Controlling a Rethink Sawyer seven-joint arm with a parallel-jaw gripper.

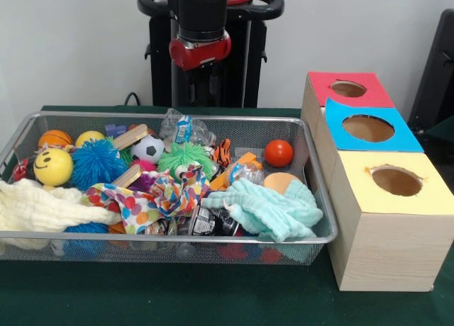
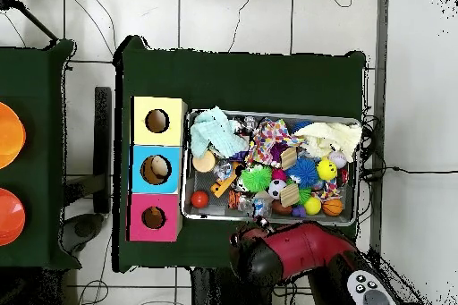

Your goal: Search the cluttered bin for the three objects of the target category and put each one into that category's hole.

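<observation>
Front view: a wire mesh bin (image 1: 323, 198) on the green table (image 1: 177, 298) brims with toys and cloths, among them a red ball (image 1: 279, 153), a soccer ball (image 1: 147, 148), a yellow smiley ball (image 1: 53, 166) and a mint cloth (image 1: 273, 207). The balls, likely candidates for the target category, look light, smooth and prone to roll; a grip across the middle seems safest. The claw (image 1: 201, 74) hangs above the bin's far edge, and it is spread open. Beside the bin stand red (image 1: 347, 89), blue (image 1: 367, 127) and yellow (image 1: 396, 181) holed boxes.

Overhead view: the red arm (image 2: 295, 252) sits just outside the bin (image 2: 190, 207); nothing lifted.
</observation>
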